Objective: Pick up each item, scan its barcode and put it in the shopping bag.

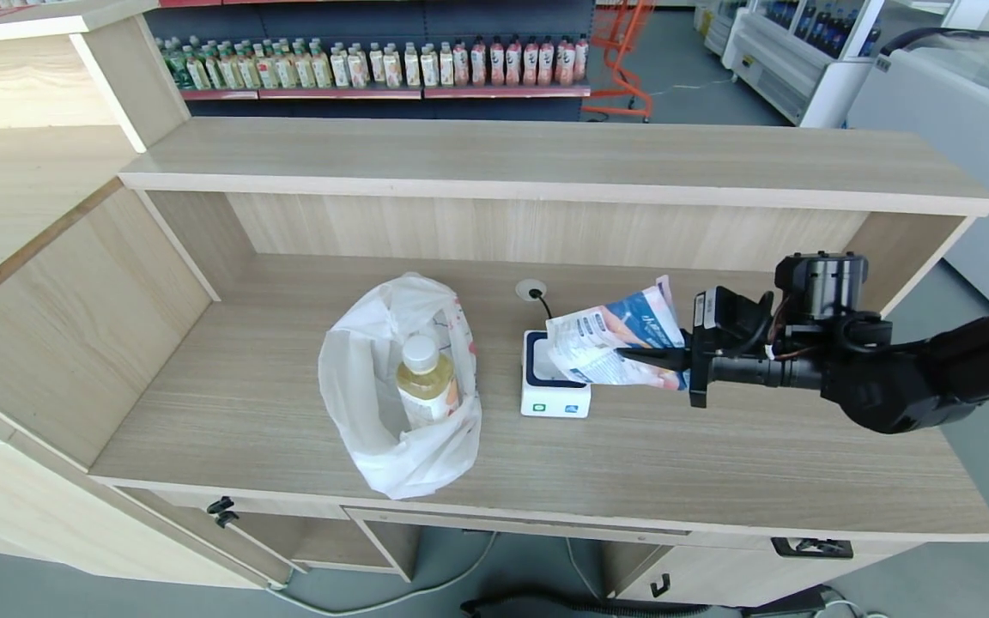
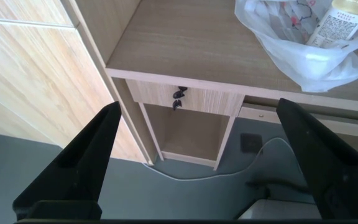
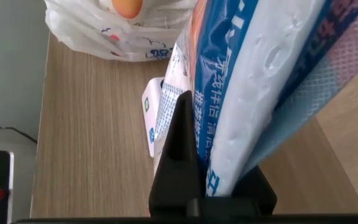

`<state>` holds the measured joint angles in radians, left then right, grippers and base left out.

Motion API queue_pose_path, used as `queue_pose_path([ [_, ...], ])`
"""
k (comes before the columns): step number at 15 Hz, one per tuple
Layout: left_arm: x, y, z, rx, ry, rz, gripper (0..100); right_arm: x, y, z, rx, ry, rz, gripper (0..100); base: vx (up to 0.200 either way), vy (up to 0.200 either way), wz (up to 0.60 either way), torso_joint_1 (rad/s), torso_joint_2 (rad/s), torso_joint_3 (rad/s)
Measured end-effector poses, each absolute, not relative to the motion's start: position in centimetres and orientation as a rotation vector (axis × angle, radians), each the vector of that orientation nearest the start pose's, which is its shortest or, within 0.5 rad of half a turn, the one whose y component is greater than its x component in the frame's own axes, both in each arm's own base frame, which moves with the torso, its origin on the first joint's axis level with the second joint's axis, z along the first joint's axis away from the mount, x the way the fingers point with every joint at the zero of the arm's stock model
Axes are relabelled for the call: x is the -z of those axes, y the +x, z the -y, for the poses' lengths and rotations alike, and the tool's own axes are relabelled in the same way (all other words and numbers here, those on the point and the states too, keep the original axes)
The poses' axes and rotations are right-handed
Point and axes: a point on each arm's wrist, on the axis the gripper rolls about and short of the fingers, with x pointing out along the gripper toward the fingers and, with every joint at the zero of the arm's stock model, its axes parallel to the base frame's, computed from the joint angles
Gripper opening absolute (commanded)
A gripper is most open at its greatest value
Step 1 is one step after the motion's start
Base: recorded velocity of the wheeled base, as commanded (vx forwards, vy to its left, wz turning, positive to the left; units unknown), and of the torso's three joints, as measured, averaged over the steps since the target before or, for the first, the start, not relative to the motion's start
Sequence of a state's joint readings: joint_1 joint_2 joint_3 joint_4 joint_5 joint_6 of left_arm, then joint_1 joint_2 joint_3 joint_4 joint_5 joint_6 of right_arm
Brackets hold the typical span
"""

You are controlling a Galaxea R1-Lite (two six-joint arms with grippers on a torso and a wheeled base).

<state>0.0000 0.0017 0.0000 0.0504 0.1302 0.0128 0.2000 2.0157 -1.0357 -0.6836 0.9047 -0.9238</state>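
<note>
Bright, even overhead shop light w/ no hard glare: soft shadows under the counter (image 1: 632,463)'s upper ledge & beside the shopping bag (image 1: 357,378), mild sheen on the packet (image 3: 272,74) film, left gripper (image 2: 199,104) near-black vs. the lit floor, head view's straight edges bowed twd. the corners.

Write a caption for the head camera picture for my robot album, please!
Right gripper holds a blue-and-white packet over the scanner, beside the shopping bag with a bottle inside.
</note>
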Motion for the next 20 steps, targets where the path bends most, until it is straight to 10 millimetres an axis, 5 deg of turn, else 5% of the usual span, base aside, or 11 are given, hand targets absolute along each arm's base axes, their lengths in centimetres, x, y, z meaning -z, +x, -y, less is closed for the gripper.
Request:
queue_pose_path([
  [14,-7.0,-2.3,-0.3,-0.13,0.016,-0.053,100,-11.9,40.5,-11.5,-1.148,-0.722,0.274,0,0.0,0.0,0.0,0.0,0.0,0.0],
  [20,-7.0,-2.3,-0.3,-0.129,0.016,-0.053,100,-12.5,40.9,-12.0,-1.153,-0.66,0.256,0,0.0,0.0,0.0,0.0,0.0,0.0],
])
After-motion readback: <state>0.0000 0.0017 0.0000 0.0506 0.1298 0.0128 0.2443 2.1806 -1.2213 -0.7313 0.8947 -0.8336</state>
